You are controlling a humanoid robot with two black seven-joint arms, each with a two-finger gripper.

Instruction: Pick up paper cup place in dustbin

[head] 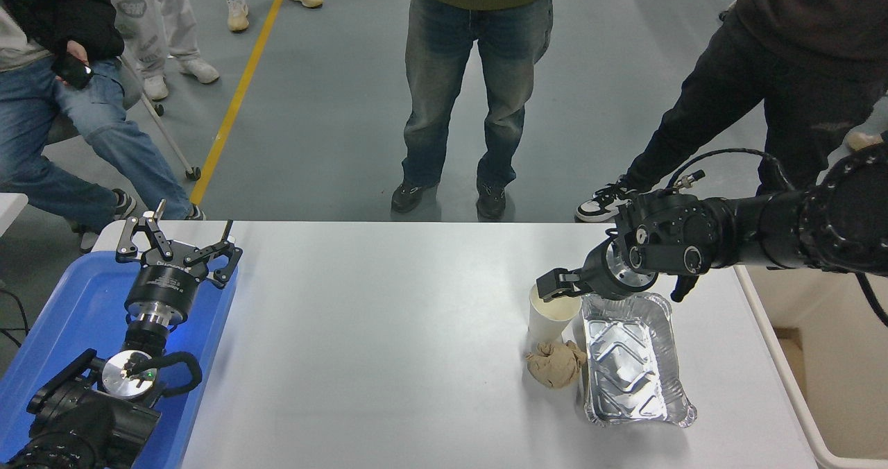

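— So, where stood the paper cup [550, 320]?
— Upright on the table [388, 330], touching a foil tray [635, 361], behind a brown paper ball [553, 363].
— And the right end effector [555, 286]?
— Over the cup's rim; wide open.

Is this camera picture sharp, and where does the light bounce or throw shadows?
Head view: sharp overall, no motion blur on the right end effector at the paper cup. Head view: the foil tray glints brightly; soft sheen on the white table. Head view: faint shadows beside the crumpled paper ball.
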